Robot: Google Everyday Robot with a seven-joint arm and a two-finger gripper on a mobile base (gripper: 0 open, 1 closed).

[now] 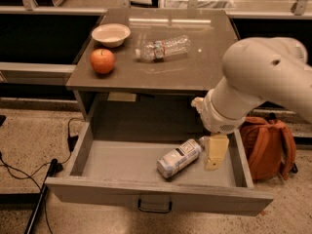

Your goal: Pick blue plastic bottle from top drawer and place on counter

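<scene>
The blue plastic bottle lies on its side in the open top drawer, right of the middle, with its white cap pointing to the back right. The drawer's dark handle is on its front. My gripper, pale yellow at the end of the thick white arm, hangs down inside the drawer just right of the bottle's cap end, very close to it. The counter is above the drawer.
On the counter are a red apple, a white bowl and a clear water bottle lying on its side. An orange backpack stands on the floor right of the drawer. Cables lie on the floor at the left.
</scene>
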